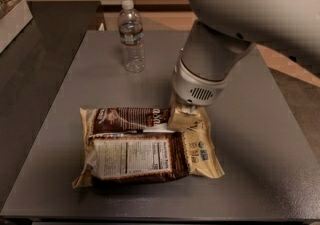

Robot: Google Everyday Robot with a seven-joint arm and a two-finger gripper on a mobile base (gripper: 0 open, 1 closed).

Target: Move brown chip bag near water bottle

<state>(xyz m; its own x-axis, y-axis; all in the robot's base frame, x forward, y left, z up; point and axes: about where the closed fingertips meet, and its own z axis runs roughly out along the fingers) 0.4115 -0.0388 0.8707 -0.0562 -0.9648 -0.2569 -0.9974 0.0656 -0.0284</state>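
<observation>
The brown chip bag (145,149) is being lifted off the grey table (260,134) by its far right corner, label panel up, in the near middle. The water bottle (131,36) stands upright at the table's far edge, to the left, well apart from the bag. My gripper (184,111) points straight down onto the bag's far right cream corner, which is bunched up in its grip. The wide white wrist (202,76) hides the gripper tip from above.
A dark counter (35,69) runs along the left of the table, with a white box (12,11) on it at the far left. Bare table surface lies between the bag and the bottle.
</observation>
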